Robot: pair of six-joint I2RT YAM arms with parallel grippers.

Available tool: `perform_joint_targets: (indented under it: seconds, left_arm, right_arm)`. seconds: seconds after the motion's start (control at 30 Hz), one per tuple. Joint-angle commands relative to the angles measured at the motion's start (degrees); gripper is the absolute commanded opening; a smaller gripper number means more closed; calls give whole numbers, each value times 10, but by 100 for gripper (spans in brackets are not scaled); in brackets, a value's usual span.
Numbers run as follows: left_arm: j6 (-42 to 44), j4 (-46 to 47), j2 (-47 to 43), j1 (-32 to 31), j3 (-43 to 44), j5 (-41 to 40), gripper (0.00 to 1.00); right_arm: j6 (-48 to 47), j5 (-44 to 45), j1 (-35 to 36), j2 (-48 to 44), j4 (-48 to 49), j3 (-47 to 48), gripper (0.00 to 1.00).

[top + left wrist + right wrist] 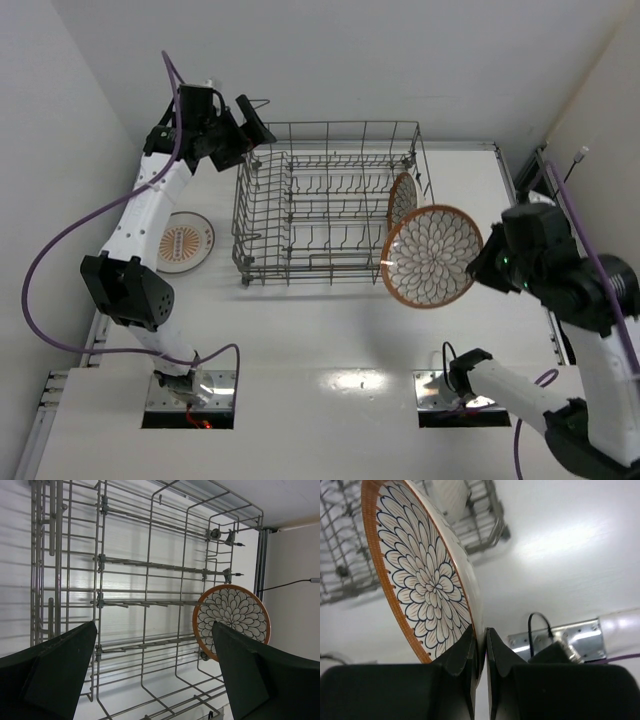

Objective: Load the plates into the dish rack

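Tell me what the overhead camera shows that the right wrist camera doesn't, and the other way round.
Only overhead: the sunburst plate lying flat on the table left of the dish rack, and the left gripper near the rack's far left corner. Only right wrist: a close look at the right gripper pinching a plate's rim. Both: that petal-pattern plate, held by its rim near the rack's front right corner.
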Motion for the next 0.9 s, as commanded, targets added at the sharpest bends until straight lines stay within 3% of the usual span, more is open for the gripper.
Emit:
perform_joint_targets:
  seconds: [0.0,0.3,0.87]
  left_arm:
    - [-8,4,5,5,33,8,100]
    - [-8,-22,16,5,57,-12,100]
    - [2,-33,5,5,63,-40,100]
  right_arm:
    - [-25,105,2,73,95,86,0]
    - [-122,193,2,227,216,131,0]
    - [-209,396,84,445,269,247,0]
